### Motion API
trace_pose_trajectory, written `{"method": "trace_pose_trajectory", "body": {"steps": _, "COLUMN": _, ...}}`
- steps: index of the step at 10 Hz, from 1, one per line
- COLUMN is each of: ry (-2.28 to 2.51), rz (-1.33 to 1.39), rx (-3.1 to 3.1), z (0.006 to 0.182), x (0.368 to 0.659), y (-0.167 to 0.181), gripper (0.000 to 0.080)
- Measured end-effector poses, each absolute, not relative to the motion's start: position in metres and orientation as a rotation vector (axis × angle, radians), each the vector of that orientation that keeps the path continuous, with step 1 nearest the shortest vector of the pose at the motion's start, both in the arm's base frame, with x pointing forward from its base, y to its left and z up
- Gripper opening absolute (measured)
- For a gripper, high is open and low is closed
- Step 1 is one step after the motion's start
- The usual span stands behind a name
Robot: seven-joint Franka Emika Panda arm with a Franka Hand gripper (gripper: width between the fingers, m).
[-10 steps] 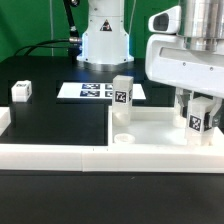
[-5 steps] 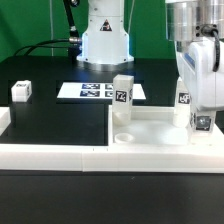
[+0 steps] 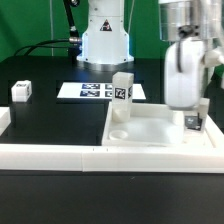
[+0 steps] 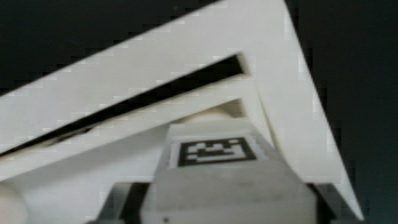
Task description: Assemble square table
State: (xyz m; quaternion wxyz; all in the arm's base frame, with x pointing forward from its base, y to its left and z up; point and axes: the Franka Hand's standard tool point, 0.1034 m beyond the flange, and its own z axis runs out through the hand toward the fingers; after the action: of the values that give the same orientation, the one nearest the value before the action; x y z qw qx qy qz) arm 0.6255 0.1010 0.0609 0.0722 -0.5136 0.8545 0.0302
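Spins in place over the last second, fingers [image 4: 128, 203] clamped on leg [image 3: 193, 122] at tabletop [image 3: 150, 130] corner, exterior view's right. Probably screws it in; seating hidden.

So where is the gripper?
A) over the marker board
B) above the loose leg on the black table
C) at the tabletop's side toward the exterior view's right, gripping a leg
C: the gripper is at that side of the tabletop, and the wrist view shows a tagged leg in its grip.

Rimmed tabletop [image 3: 150, 128], corner leg [image 3: 122, 92] upright, held leg [image 3: 193, 121] near its rim, loose leg [image 3: 21, 92] apart
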Motion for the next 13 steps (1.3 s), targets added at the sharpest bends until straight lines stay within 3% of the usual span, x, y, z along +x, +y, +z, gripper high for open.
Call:
{"method": "trace_pose_trajectory", "body": {"steps": 7, "ry": 2.587, "rz": 0.06, "rx": -1.466, "z": 0.0597, "x": 0.6223, "y": 0.0946, "gripper": 0.0303}}
{"method": "trace_pose_trajectory", "body": {"steps": 9, "ry": 2.587, "rz": 0.06, "rx": -1.468, "z": 0.059, "x": 0.6219, "y": 0.0945, "gripper": 0.0603}}
{"method": "trace_pose_trajectory", "body": {"steps": 13, "ry": 2.587, "rz": 0.06, "rx": -1.472, "z": 0.0579, "x": 0.6214, "y": 0.0943, "gripper": 0.0647}}
